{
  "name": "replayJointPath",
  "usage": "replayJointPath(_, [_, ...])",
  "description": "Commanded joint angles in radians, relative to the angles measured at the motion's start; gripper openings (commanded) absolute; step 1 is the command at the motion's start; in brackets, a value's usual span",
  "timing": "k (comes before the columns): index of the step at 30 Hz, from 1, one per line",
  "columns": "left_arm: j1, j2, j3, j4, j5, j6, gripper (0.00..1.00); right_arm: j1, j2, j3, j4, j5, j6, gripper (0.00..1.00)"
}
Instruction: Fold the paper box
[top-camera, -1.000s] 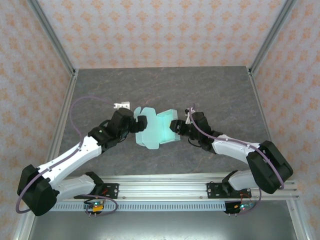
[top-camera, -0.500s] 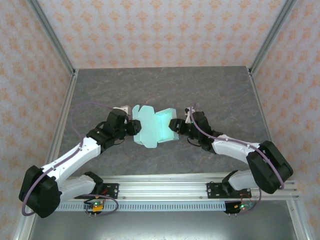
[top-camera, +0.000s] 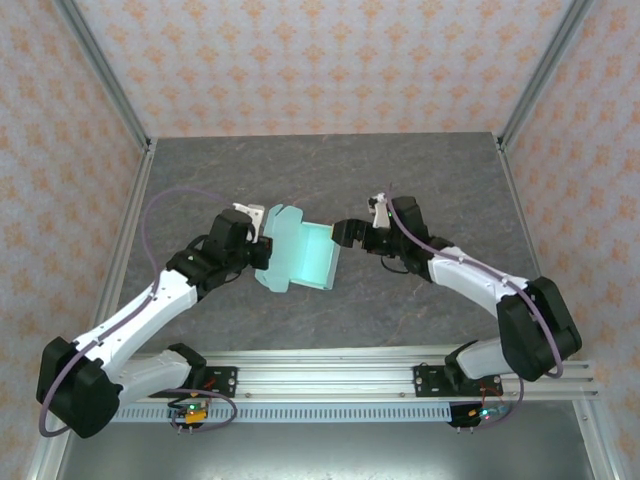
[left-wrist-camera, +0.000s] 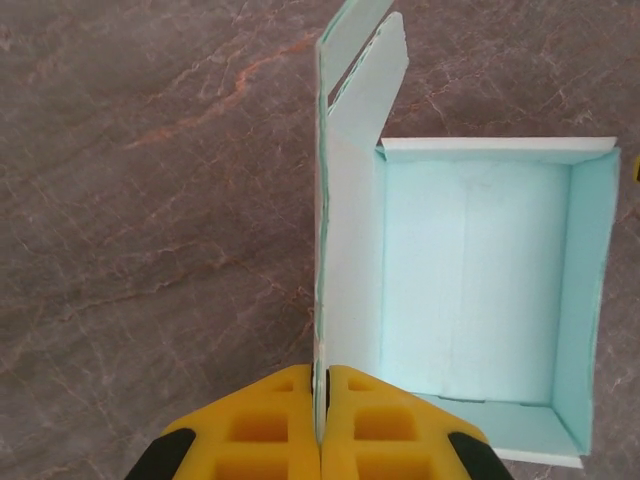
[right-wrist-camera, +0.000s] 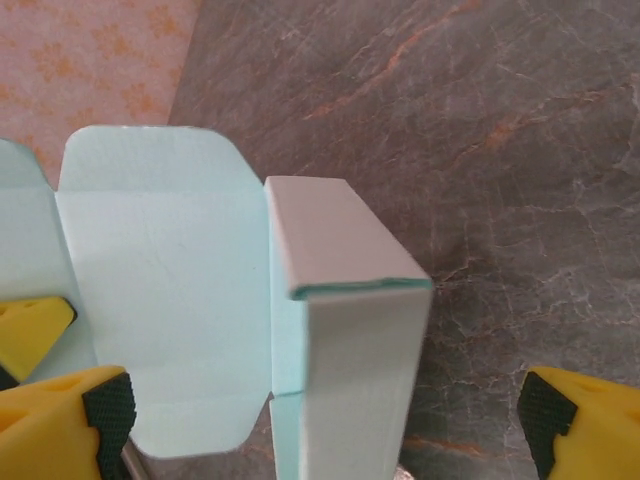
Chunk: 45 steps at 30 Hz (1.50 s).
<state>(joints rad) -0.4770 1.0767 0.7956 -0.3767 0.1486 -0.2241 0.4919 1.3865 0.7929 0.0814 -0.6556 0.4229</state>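
Note:
The paper box is pale mint-blue card, partly formed into an open tray on the grey table. My left gripper is at its left side. In the left wrist view the yellow fingers are shut on the box's upright left panel, and the tray's inside lies to the right. My right gripper sits at the box's right end. In the right wrist view it is open, its fingertips wide apart on either side of the box's end wall, not touching it.
The grey marbled table is ringed by patterned walls with metal corner posts. An aluminium rail carrying the arm bases runs along the near edge. Bare tabletop lies behind and to both sides of the box.
My left gripper has shut on the box's left panel. My right gripper has opened, let go of the right end and drawn back a little. The box has shifted slightly left and away.

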Motion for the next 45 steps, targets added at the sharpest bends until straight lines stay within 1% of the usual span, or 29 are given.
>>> replayJointPath(1, [0.004, -0.036, 0.039, -0.043, -0.009, 0.108, 0.00, 0.001, -0.018, 0.099, -0.202, -0.055, -0.117, 0.99])
replayJointPath(4, [0.003, -0.060, 0.033, -0.021, 0.043, 0.150, 0.00, -0.024, 0.075, 0.261, -0.443, -0.053, -0.216, 1.00])
replayJointPath(5, [0.004, -0.070, 0.027, -0.007, 0.052, 0.153, 0.00, -0.029, 0.117, 0.321, -0.515, -0.056, -0.248, 0.98])
replayJointPath(6, [0.004, -0.079, 0.020, 0.010, 0.055, 0.154, 0.00, -0.028, 0.161, 0.374, -0.598, -0.021, -0.264, 0.95])
replayJointPath(7, [0.004, -0.088, 0.011, 0.021, 0.060, 0.158, 0.00, -0.026, 0.190, 0.415, -0.645, -0.005, -0.271, 0.94])
replayJointPath(8, [0.004, -0.098, 0.002, 0.038, 0.071, 0.161, 0.00, -0.025, 0.226, 0.454, -0.684, -0.023, -0.289, 0.91])
replayJointPath(9, [0.004, -0.109, -0.007, 0.052, 0.083, 0.165, 0.00, -0.024, 0.249, 0.476, -0.695, -0.059, -0.307, 0.88])
replayJointPath(12, [0.004, -0.137, -0.026, 0.074, 0.115, 0.178, 0.00, -0.025, 0.277, 0.474, -0.643, -0.152, -0.323, 0.86])
replayJointPath(15, [0.004, -0.152, -0.032, 0.079, 0.129, 0.185, 0.00, -0.027, 0.295, 0.484, -0.626, -0.207, -0.368, 0.86])
replayJointPath(21, [0.004, -0.134, -0.032, 0.095, 0.203, 0.189, 0.00, -0.039, 0.340, 0.533, -0.702, -0.362, -0.453, 0.88])
replayJointPath(23, [0.005, -0.126, -0.032, 0.099, 0.223, 0.190, 0.00, -0.040, 0.346, 0.540, -0.710, -0.390, -0.466, 0.88])
replayJointPath(29, [0.002, -0.136, -0.039, 0.121, 0.301, 0.198, 0.00, -0.060, 0.388, 0.587, -0.765, -0.409, -0.505, 0.89])
replayJointPath(33, [0.002, -0.144, -0.033, 0.131, 0.366, 0.206, 0.00, -0.077, 0.424, 0.622, -0.818, -0.390, -0.535, 0.89])
replayJointPath(37, [0.003, -0.144, -0.033, 0.125, 0.359, 0.211, 0.00, -0.089, 0.426, 0.606, -0.814, -0.421, -0.543, 0.89])
replayJointPath(40, [0.003, -0.139, -0.036, 0.131, 0.349, 0.209, 0.00, -0.090, 0.416, 0.592, -0.825, -0.461, -0.560, 0.84])
replayJointPath(45, [0.003, -0.136, -0.036, 0.137, 0.351, 0.207, 0.00, -0.094, 0.391, 0.557, -0.792, -0.475, -0.534, 0.85])
